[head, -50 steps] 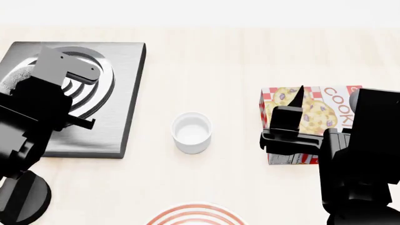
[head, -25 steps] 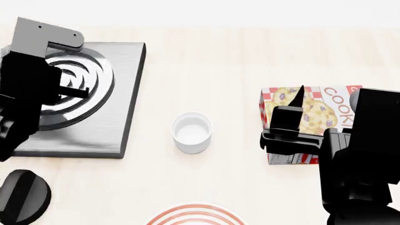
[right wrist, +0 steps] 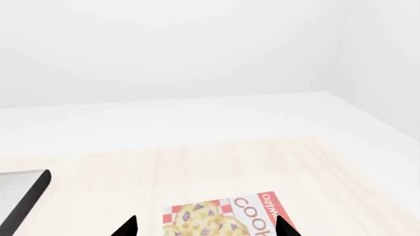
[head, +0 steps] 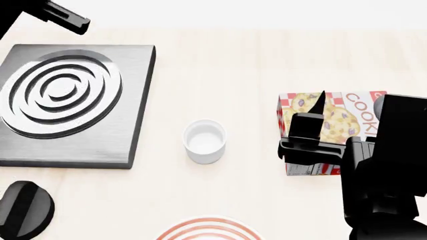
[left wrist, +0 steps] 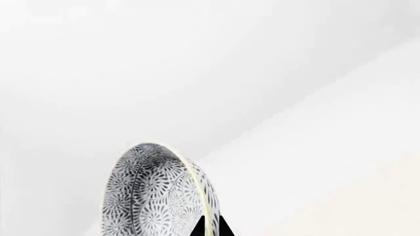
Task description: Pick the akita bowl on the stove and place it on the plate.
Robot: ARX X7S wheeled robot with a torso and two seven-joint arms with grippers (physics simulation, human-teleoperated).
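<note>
The akita bowl (left wrist: pixel 157 196), white with a dense grey floral pattern, shows only in the left wrist view, tipped on its side against a blank white background. My left gripper (left wrist: pixel 210 227) is shut on the bowl's rim, one black fingertip on each side of the wall. In the head view only a piece of the left arm (head: pixel 57 15) shows at the top left corner. The stove (head: pixel 100 135) lies bare, with nothing on its rings. The plate (head: pixel 210 229) peeks in at the bottom edge. My right gripper (right wrist: pixel 206 228) hangs open over the cookie box (right wrist: pixel 220 216).
A small plain white cup (head: pixel 205 140) stands between the stove and the cookie box (head: pixel 340 120). The stove's black knob (head: pixel 23 210) sits at the lower left. My right arm (head: pixel 380 170) fills the lower right. The stove's corner (right wrist: pixel 23 196) shows in the right wrist view.
My left arm has risen off the stove towards the top left, carrying the bowl out of the head view. The stove's rings are now uncovered. The right arm has not moved.
</note>
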